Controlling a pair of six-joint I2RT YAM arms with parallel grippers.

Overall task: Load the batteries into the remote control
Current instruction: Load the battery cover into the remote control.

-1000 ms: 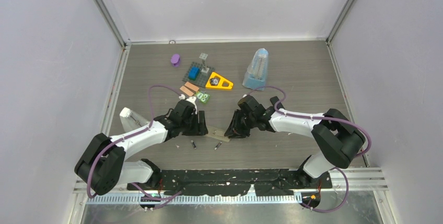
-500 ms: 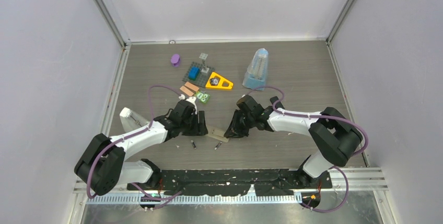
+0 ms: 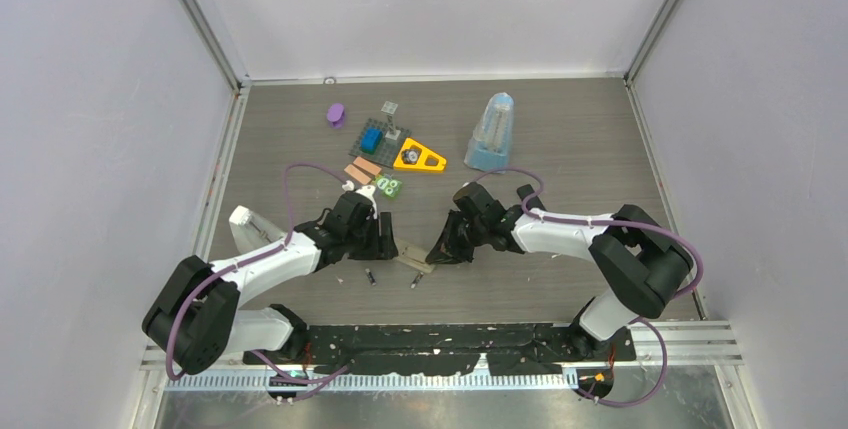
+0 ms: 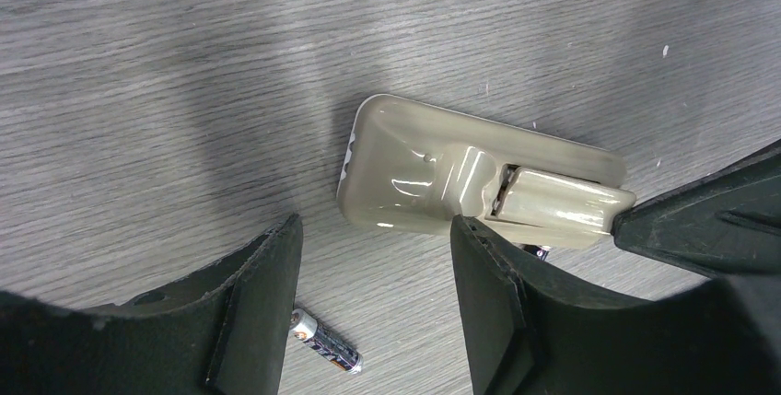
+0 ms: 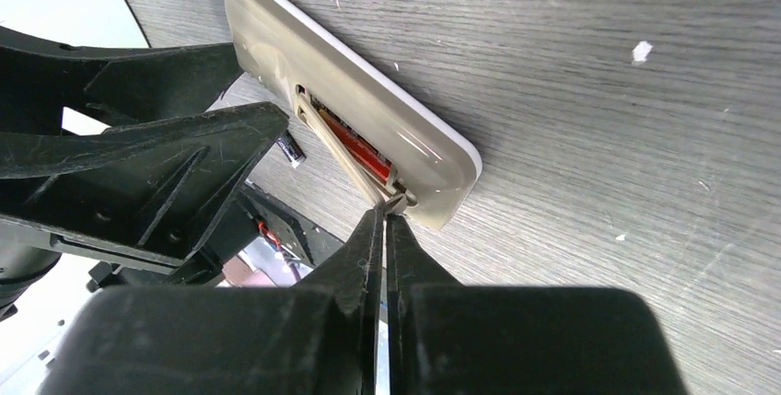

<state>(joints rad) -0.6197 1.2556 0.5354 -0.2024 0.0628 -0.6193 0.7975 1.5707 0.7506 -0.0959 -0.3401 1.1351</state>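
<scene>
**Right pincer** (image 5: 387, 218): fingers drawn together with only a hairline gap. The tips nip the free end of the battery cover (image 5: 343, 156), which stands tilted up from its slot.

**Battery compartment:** a recess in the back of the remote control (image 5: 359, 100), partly uncovered. One battery with red-orange wrap (image 5: 364, 148) lies lengthwise inside. How many more sit beneath the cover cannot be told.

**Remote control:** lies face down on the worktop (image 4: 184, 63) between the two pincers, beige back uppermost and white rim against the wood. It sits at the near middle of the worktop in the top view.

**Left pincer** (image 4: 373, 222): fingers spread wide and holding nothing. The remote control lies just off the fingertips at its plain end. One tip is at its near edge, but contact cannot be told.

**Loose batteries:** one dark battery (image 4: 324, 354) lies on the worktop between the left fingers, apart from the remote control. A second battery (image 4: 539, 249) shows only its end, just past the remote control's near edge.

**Farther back, well apart:** a yellow triangular piece (image 3: 420, 157), a clear tapered case on a blue base (image 3: 492, 131), and a purple item (image 3: 336, 114).
</scene>
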